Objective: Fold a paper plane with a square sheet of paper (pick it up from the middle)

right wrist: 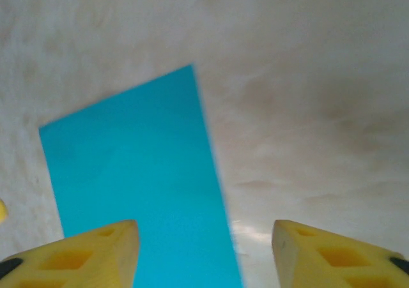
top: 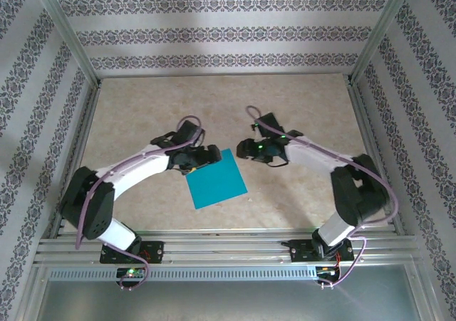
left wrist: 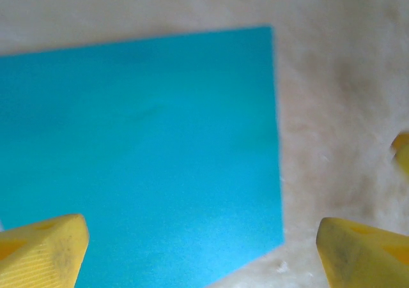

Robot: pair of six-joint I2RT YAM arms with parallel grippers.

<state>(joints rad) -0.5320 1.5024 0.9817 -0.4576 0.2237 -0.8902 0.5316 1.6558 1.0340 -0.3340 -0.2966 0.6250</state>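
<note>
Looking down on the square sheet of paper [top: 216, 178]: thin, teal-blue, smooth and even in colour, with four straight edges and sharp corners. Lying flat on the table [top: 299, 114], turned so that one corner points to the far side. Placed in the near middle of the surface, between the two arms and a little closer to the left one.

Hanging over its far-left edge with the left gripper [top: 200, 159], jaws spread wide and nothing clamped. From the left wrist, seeing the sheet [left wrist: 140, 154] across the left and middle, its right edge running straight down to a corner near the bottom. Straddling that corner with the left gripper [left wrist: 201, 230], one yellow finger [left wrist: 45, 250] above paper and the other above bare table.

Sitting just beyond the far corner with the right gripper [top: 247, 150], jaws parted by a moderate gap and holding nothing. From the right wrist, seeing the sheet [right wrist: 140, 186] as a slanted band, one long edge passing down between the tips of the right gripper [right wrist: 204, 234]. No tip touches the surface.

Bare mottled beige table on every side of the sheet: broad toward the far side and the right, narrower toward the metal rails [top: 228, 246] at the near edge. Fenced on three sides by patterned walls [top: 228, 33]. Near and right edges of the sheet free of both grippers.
</note>
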